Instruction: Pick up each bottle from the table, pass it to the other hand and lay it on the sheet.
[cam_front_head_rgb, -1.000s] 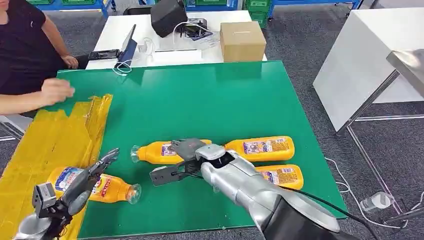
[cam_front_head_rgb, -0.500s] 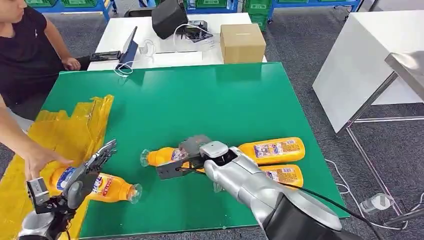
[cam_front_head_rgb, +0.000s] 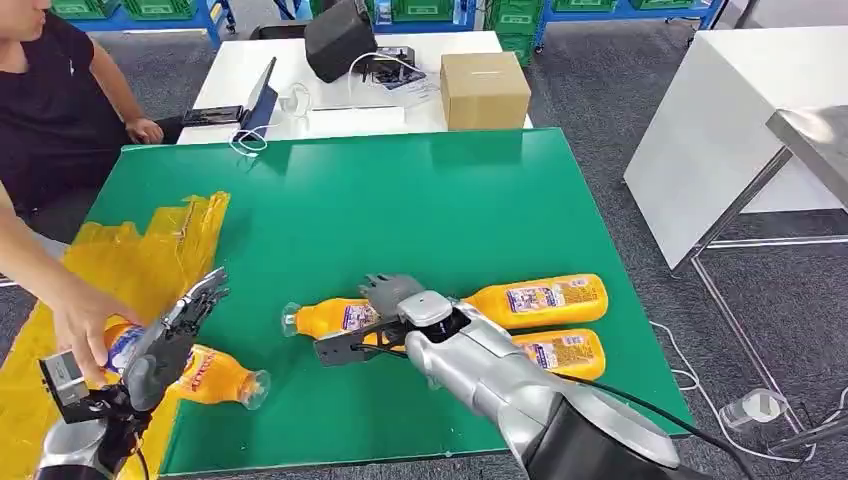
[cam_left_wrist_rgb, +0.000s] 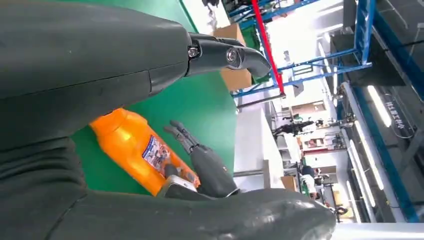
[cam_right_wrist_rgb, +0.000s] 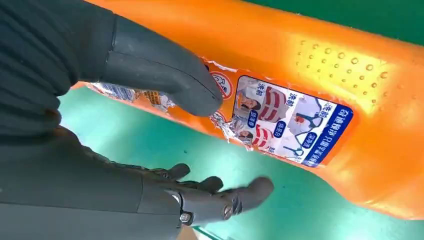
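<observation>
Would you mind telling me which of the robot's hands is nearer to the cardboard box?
The right. The right hand sits mid-table on an orange bottle, while the left hand is at the table's near left corner, farther from the cardboard box.

Robotics lab or workshop, shown by a green-covered surface (cam_front_head_rgb: 420, 210), a white desk (cam_front_head_rgb: 330, 90) strewn with cables, a laptop (cam_front_head_rgb: 262, 95) and a cardboard box (cam_front_head_rgb: 484, 88), grey carpet floor (cam_front_head_rgb: 600, 90), blue racking with green crates (cam_front_head_rgb: 430, 8) behind.
</observation>
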